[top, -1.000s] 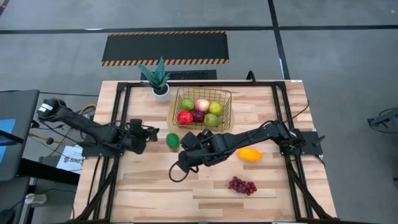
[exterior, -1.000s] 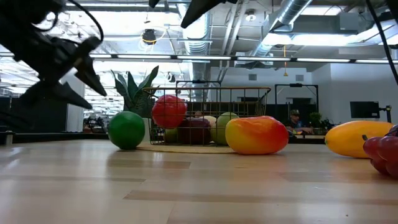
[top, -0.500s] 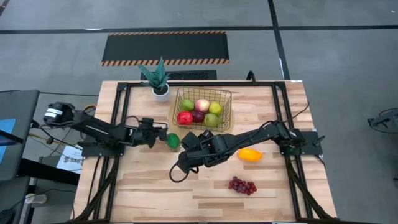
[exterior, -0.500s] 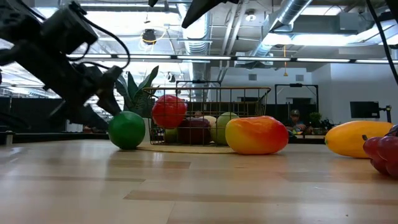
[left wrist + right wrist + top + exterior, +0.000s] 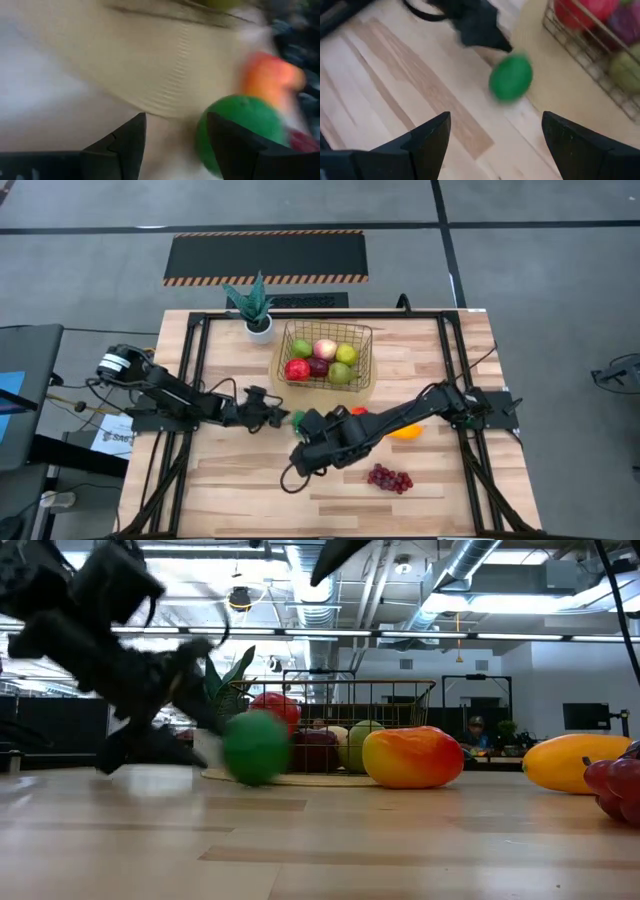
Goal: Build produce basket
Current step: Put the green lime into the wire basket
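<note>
The green lime [image 5: 297,419] lies on the table near the basket [image 5: 326,355], a gold wire basket holding several fruits. The lime looks blurred in the low view [image 5: 256,747]. My left gripper [image 5: 278,418] is open and low at the lime's left side; in its wrist view [image 5: 175,145] the lime [image 5: 240,125] shows beyond one finger, not between the two. My right gripper [image 5: 308,426] is open above the table just right of the lime [image 5: 511,77]. The orange-red mango [image 5: 412,757], the yellow-orange fruit [image 5: 405,432] and the purple grapes [image 5: 390,478] rest on the table. My left gripper comes in level from the table's left with its fingers open. The outer side of one finger [image 5: 230,145] stands against the lime's side [image 5: 220,120]. Whether it touches at this moment I cannot tell. The lime sits on the table.
A potted spiky plant [image 5: 255,308] stands at the far edge, left of the basket. A round tan mat [image 5: 555,85] lies under the basket. My right arm [image 5: 400,418] lies across the mango and the yellow-orange fruit. Bare wood shows toward the near edge [image 5: 230,480].
My left gripper has swept toward the table's right and come down at the lime. The lime has rolled right and a little toward the near edge. My right gripper has drawn back toward the near edge.
</note>
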